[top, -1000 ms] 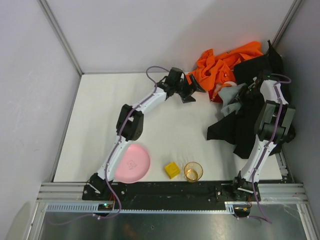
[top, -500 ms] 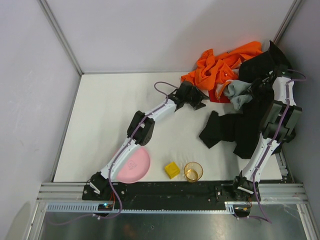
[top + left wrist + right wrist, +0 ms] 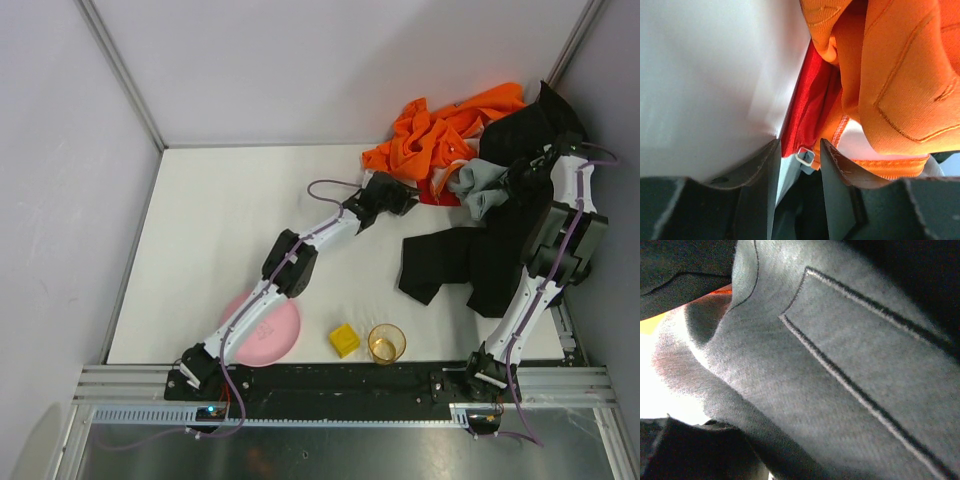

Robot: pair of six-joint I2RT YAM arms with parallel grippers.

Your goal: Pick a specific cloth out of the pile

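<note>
Bright red soft fabric cloth tucked under crumpled bright orange garment, at left edge of heaped garment pile in far right corner of white table. Left two-finger gripper at its near hem, jaws spread, hem between fingertips. Further right, right gripper buried against soft grey cloth; jaws hidden, cannot tell.

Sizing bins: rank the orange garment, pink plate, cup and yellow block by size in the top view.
1. Orange garment
2. Pink plate, partly under the left arm
3. Cup
4. Yellow block, nearly cup-sized
</note>
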